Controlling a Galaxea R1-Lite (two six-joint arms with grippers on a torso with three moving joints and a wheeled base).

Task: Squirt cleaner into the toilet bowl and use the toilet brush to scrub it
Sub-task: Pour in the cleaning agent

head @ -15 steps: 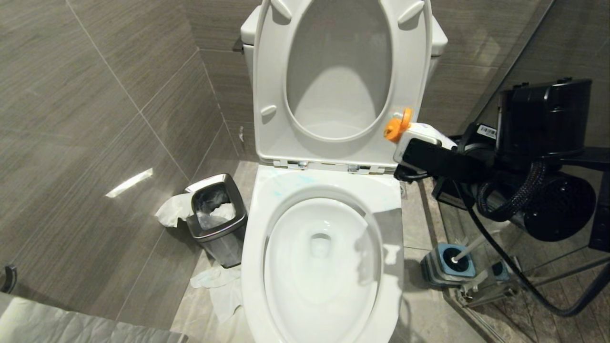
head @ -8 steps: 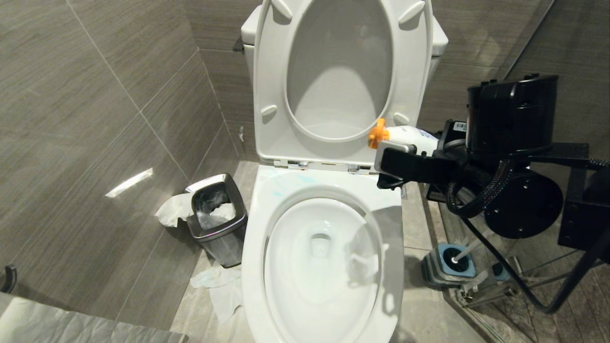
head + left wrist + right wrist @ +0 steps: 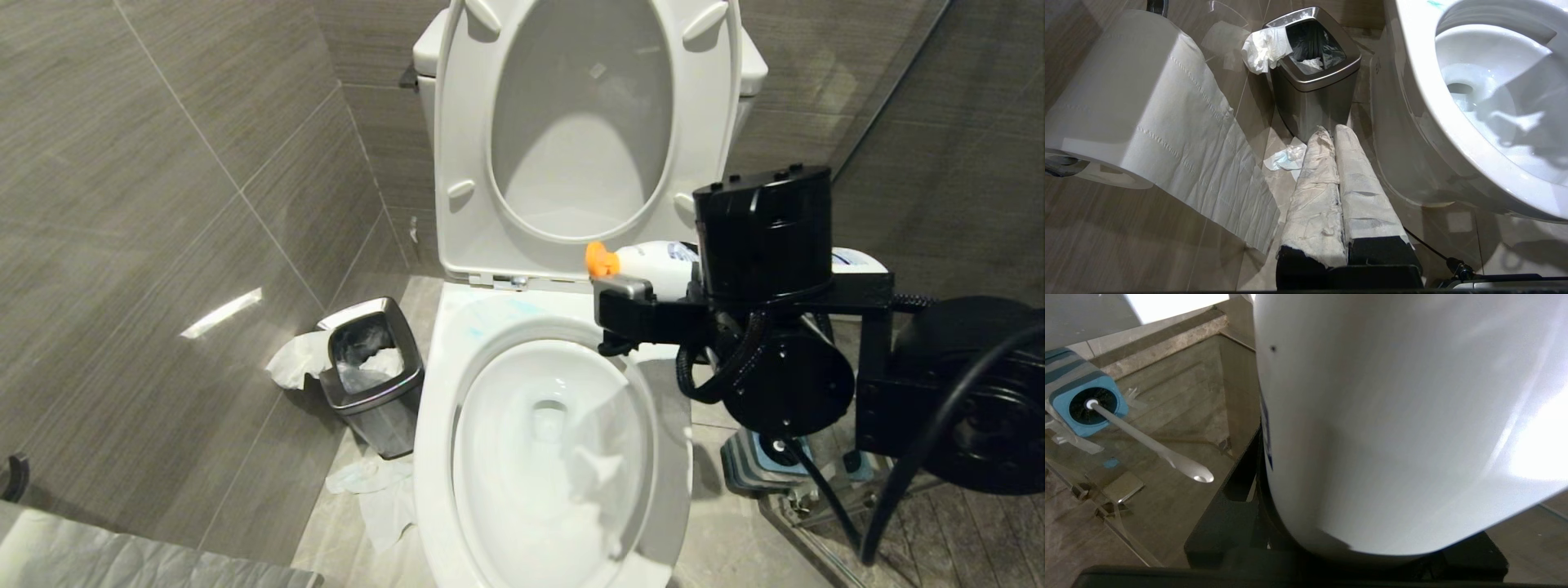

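Grey tiled walls (image 3: 204,163) close in around the toilet bowl (image 3: 441,457), its seat (image 3: 457,122) raised, faint teal streaks of the cleaner (image 3: 490,314) on its rear rim. Our right gripper (image 3: 645,298) hangs over the rim's right rear side, fingers clamped on a white bottle (image 3: 657,265) lying level, orange nozzle (image 3: 600,260) pointing left. Our left gripper (image 3: 1333,134) sits low beside the bowl, paper-wrapped fingers (image 3: 1314,179) pressed together, near a steel bin (image 3: 371,371). We see the toilet brush (image 3: 1151,445) standing in its blue holder (image 3: 1065,396) on the floor at right.
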